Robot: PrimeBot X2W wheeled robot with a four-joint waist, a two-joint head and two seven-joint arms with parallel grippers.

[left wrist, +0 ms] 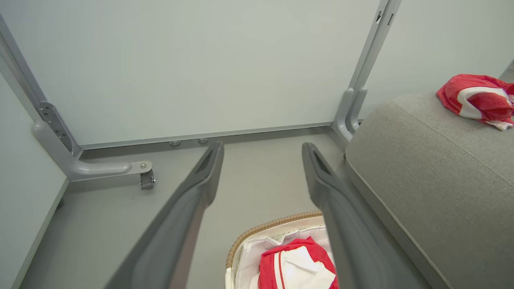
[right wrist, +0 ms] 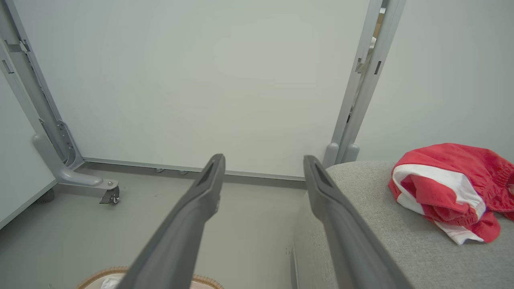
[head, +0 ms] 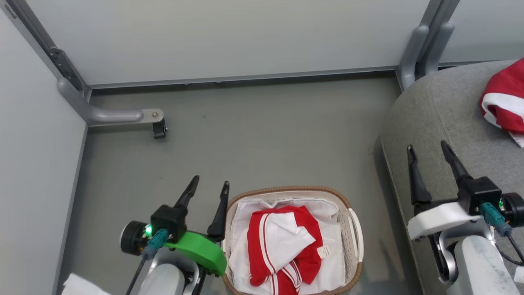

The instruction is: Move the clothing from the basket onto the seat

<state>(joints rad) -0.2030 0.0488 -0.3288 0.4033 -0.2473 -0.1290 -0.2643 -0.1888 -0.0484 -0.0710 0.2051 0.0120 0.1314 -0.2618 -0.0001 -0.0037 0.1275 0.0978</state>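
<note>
Fingers [head: 220, 209] of the left gripper [head: 210, 182] stand spread and empty just beside the basket [head: 286, 189]; the red garment [head: 282, 246] lies inside, to their right, its length running toward the robot. The right gripper [head: 426, 146], also spread and empty, hangs over the seat [head: 442, 119], where a second garment [head: 501, 102] rests; the left gripper looks nearer.

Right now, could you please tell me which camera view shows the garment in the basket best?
The head view: from above, the garment lies nearly whole in the basket. The left wrist view shows its upper part, cut off at the bottom edge. The right wrist view catches the basket's rim.
</note>
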